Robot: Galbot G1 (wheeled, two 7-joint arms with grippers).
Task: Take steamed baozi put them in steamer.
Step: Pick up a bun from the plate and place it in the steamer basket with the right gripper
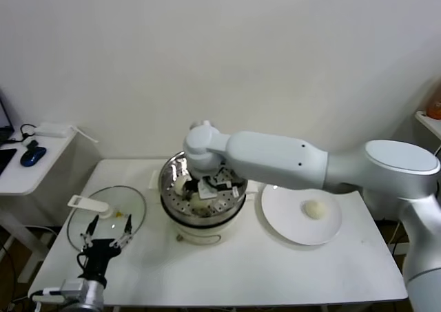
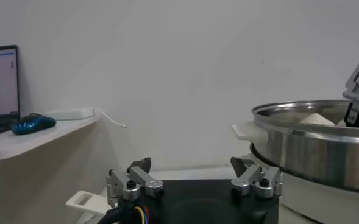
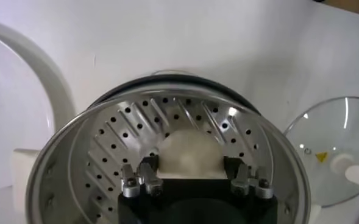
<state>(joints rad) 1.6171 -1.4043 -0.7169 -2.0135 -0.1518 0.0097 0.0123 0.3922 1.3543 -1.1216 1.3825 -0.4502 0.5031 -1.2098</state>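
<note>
Looking down from the head view, the right gripper (image 1: 207,186) is seen inside the steamer (image 1: 167,176) at the table's (image 1: 227,274) middle, and one bun (image 1: 314,209) is left on the plate (image 1: 331,237) toward the right edge. At least two buns are counted there.

In the left wrist view, the idle left gripper (image 2: 194,182) is held open beside the steamer (image 2: 307,146).

In the right wrist view, a bun (image 3: 188,151) is clasped between the fingers (image 3: 144,176) over the holed tray. Soft, light dough is judged easily dented, so its sides are best held gently.
</note>
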